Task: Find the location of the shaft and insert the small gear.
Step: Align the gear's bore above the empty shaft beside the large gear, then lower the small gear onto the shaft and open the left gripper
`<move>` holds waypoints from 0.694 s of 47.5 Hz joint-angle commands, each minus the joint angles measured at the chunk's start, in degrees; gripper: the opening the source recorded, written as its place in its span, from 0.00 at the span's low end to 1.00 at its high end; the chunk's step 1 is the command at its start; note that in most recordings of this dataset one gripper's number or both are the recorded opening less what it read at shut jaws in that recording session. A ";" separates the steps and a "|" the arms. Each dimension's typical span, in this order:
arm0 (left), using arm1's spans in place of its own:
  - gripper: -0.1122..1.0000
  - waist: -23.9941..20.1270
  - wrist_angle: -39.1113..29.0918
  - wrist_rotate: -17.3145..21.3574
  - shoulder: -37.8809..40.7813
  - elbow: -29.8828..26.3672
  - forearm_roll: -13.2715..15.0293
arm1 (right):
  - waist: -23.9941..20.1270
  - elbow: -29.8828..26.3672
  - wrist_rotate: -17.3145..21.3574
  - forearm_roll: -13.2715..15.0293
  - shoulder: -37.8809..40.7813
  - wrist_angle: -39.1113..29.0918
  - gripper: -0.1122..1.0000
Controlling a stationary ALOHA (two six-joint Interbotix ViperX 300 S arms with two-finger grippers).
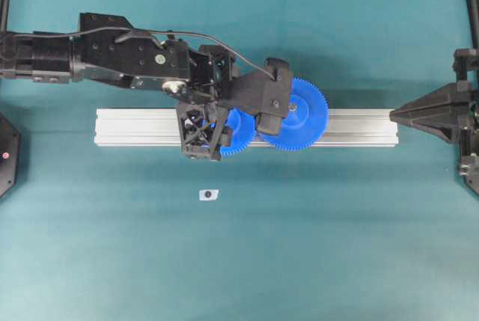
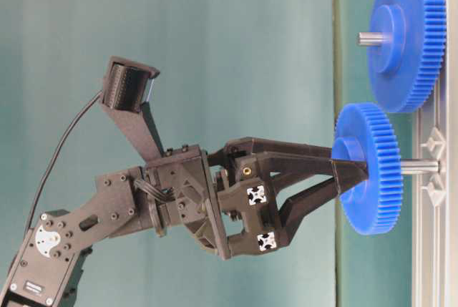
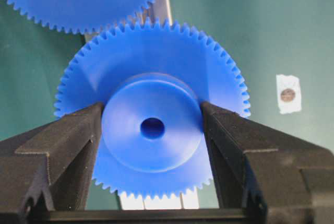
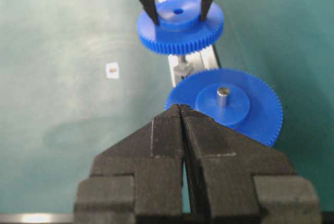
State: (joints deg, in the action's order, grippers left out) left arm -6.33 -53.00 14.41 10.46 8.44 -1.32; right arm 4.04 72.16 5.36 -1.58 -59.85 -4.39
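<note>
We see the left tool (image 3: pixel 152 130) pinching the small gear (image 3: pixel 151 130) by its round hub, in the middle of the picture, over the shaft (image 2: pixel 418 167). The right tool (image 4: pixel 181 110) is pressed together.

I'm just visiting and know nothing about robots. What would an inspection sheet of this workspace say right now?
Surface: teal mat with an aluminium rail lying on it.
Job's things: small gear partway down the shaft, which stands on the rail.
Clutter: larger gear on its own pin; small white tag on the mat.
Grippers: left gripper clamps the small gear's hub; right gripper shut, empty.
Cables: one black cable along the left arm.
Surroundings: black frame parts at the edges.
</note>
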 commanded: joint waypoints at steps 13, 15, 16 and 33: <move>0.67 -1.85 -0.88 -0.26 0.53 -2.55 -0.35 | 0.26 -0.62 0.53 -0.09 0.35 0.26 0.12; 0.67 -1.85 -0.97 -0.26 0.53 -2.64 -0.35 | 0.26 -0.62 0.53 -0.09 0.35 0.26 0.12; 0.67 -1.85 -0.97 -0.35 0.53 -2.46 -0.26 | 0.26 -0.62 0.53 -0.09 0.35 0.26 0.12; 0.67 -1.58 -1.14 -0.26 0.53 -2.72 -0.26 | 0.26 -0.70 0.53 -0.09 0.35 0.00 0.12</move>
State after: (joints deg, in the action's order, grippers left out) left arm -6.33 -54.32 14.15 11.51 6.68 -1.23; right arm 4.13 72.07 5.36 -1.58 -59.85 -4.57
